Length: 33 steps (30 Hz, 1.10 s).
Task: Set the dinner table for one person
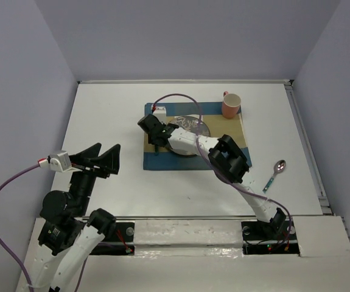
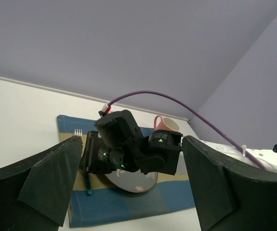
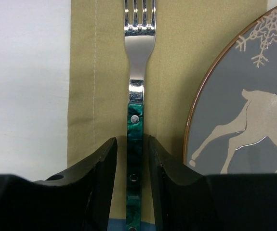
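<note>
A fork (image 3: 136, 96) with a green handle lies flat on the tan strip of the checked placemat (image 3: 104, 72), left of a grey plate (image 3: 244, 120) with a deer pattern. My right gripper (image 3: 131, 142) straddles the handle with a narrow gap on each side, its jaws slightly open. From above, the right gripper (image 1: 154, 137) sits low over the left part of the placemat (image 1: 162, 161) beside the plate (image 1: 193, 125). My left gripper (image 1: 105, 159) is wide open and empty above the white dinner table (image 1: 108, 115) at the left.
A pink mug (image 1: 231, 105) stands at the placemat's far right corner. A spoon (image 1: 274, 173) with a green handle lies on the table to the right of the placemat. A purple cable arcs over the plate. Walls close in the table's far and side edges.
</note>
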Available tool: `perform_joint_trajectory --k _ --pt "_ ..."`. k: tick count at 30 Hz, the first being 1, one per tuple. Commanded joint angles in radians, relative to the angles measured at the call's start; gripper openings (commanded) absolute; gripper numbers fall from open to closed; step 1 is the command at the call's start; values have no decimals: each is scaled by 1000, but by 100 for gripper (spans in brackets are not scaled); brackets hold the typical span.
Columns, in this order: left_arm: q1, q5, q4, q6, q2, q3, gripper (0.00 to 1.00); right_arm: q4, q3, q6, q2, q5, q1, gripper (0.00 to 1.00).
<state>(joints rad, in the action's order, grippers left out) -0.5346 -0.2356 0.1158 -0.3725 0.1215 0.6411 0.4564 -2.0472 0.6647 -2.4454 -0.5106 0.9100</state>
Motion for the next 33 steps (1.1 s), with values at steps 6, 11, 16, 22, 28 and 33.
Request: perform_joint_trajectory --k 6,11,16,22,28,33 --pt "-14 18 -51 9 -19 19 95 -42 224 -27 380 -87 0 38" --pt "-47 18 -53 7 -71 15 95 -27 784 128 813 -131 -95 33" --pt "-96 -5 -48 9 -117 17 95 149 1191 324 1219 -71 -299 29" --pt "-137 -22 -45 10 -170 20 96 369 1378 426 1556 -57 -574 40" --pt "-153 -34 -47 6 -221 20 96 384 1391 392 1433 -43 -792 51" --pt "-163 -41 -42 4 -235 20 96 274 1388 343 1306 6 -853 56"
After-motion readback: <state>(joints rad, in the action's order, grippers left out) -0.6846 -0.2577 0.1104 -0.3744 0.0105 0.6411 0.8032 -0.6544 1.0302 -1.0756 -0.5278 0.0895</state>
